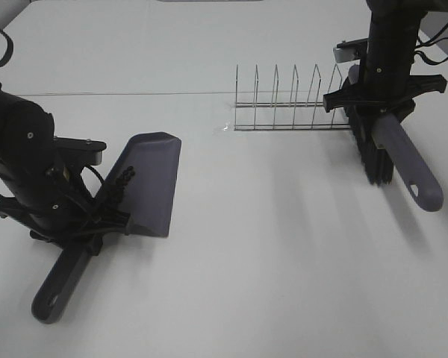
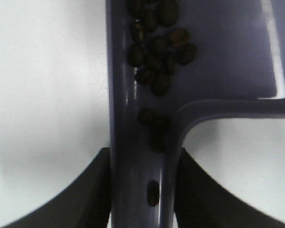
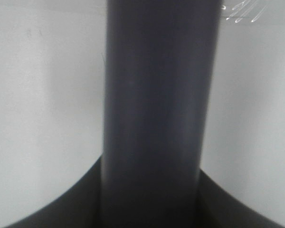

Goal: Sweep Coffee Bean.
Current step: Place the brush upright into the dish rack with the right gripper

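Sweeping looked all but finished, judging by how things lay. No loose bean showed on the white table (image 1: pixel 284 268). The coffee beans (image 2: pixel 156 57) sat inside the dustpan (image 1: pixel 155 175) at the near left of the scene. They were bunched in the back corner where the pan met its handle, and a few were strung down the handle's channel. The left gripper (image 1: pixel 86 227) was closed tight on that handle, one finger pressed to each side, and the pan's open lip pointed toward the far side. Whether the pan rested on the table or hung just above it could not be told.

At the far right, the right gripper (image 1: pixel 379 95) was clamped on the brush (image 1: pixel 407 160). Its handle slanted toward the near right and its black bristles hung beside the end of a wire rack (image 1: pixel 287 104). Brush and dustpan were well apart.

The step in hand was probably moving the brush at the wire rack while the loaded pan was held still. Carrying the pan well would mean keeping it tipped back toward the handle, so the beans stayed against the rear wall and away from the lip. It would also mean moving slowly with no wrist roll, since smooth beans would likely run freely on slick plastic. The beans in the channel lay close to the fingers, so loosening the grip risked shaking them out.
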Available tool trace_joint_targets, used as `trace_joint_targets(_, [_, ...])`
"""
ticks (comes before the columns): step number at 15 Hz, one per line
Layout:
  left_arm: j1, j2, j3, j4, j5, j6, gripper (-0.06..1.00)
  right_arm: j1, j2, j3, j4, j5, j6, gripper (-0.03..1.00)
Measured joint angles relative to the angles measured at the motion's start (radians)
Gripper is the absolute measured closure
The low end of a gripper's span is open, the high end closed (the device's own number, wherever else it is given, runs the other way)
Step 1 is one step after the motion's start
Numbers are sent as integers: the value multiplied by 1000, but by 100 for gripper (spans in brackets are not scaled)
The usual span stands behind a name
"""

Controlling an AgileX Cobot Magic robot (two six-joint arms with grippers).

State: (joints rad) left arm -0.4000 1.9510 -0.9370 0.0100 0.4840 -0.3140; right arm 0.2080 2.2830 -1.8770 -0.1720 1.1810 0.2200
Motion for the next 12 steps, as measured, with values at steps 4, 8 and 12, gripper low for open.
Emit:
trace_joint_targets(4, [0, 0, 0, 0, 0, 0, 58, -1, 48, -82, -1, 25, 0, 63])
trace_joint_targets(8, [0, 0, 0, 0, 0, 0, 58, -2, 89, -173, 16, 41, -8, 63])
trace_joint_targets(12, [0, 0, 0, 0, 0, 0, 58, -3, 46, -171, 109, 40, -7, 63])
